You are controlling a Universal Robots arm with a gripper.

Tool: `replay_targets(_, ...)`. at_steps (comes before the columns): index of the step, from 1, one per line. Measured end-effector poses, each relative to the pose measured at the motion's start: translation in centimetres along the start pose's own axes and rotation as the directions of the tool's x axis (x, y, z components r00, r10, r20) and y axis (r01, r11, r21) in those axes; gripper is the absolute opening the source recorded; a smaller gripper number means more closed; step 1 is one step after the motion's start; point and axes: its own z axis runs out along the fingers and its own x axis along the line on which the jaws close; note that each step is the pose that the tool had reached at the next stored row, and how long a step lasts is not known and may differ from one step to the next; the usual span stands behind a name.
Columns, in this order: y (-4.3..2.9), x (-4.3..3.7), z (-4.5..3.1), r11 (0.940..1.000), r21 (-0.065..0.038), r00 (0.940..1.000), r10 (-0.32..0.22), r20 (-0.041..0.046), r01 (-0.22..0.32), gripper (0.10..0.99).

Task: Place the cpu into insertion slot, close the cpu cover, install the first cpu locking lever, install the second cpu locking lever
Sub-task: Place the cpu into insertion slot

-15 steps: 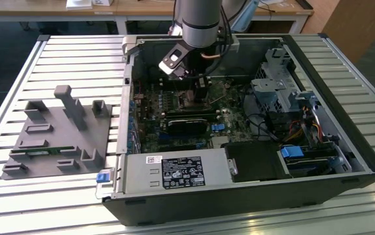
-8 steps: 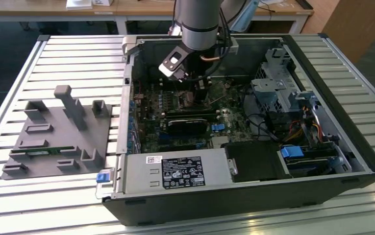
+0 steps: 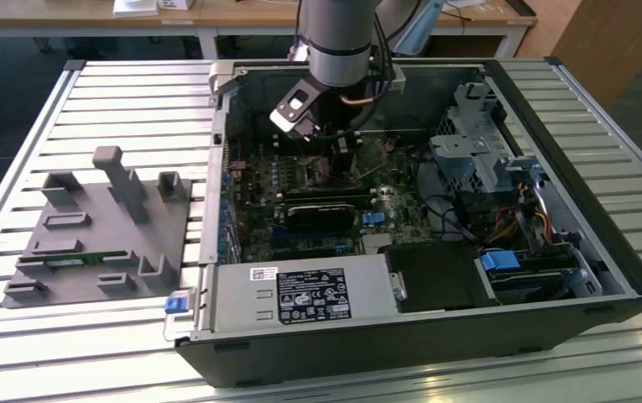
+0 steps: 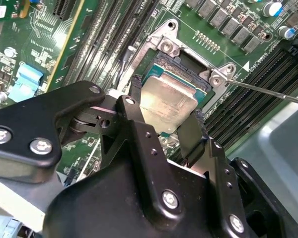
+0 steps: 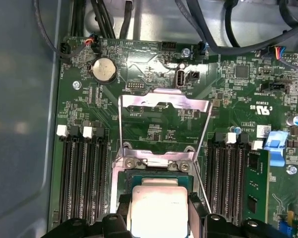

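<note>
The cpu cover [image 5: 164,101] stood open behind the insertion slot [image 4: 185,68], with long black slots [image 5: 82,178] on both sides. The arm [image 3: 337,34] reached down into the case [image 3: 589,210], its gripper [image 4: 169,106] pinching the cpu [image 4: 164,96] over the slot

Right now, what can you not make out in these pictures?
1. Slot: in both wrist views the cpu covers its centre, so the contacts are hidden.
2. Cpu: in the first wrist view the picture's edge cuts it off between the gripper fingers. I cannot tell whether it is seated.
3. Lever: in the second wrist view the edge cuts off its end.
4. Exterior view: the arm hides the slot.
</note>
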Motion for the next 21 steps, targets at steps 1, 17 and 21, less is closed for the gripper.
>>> replay_targets(1,-0.01,0.06,0.09,1.0,0.0,1.0,0.0,-0.0001,0.0,0.537)
replay_targets(17,-0.19,0.14,0.82,1.0,0.0,1.0,0.0,-0.0002,0.0,0.537)
replay_targets(21,-0.2,0.14,0.83,1.0,0.0,1.0,0.0,-0.0005,0.0,0.537)
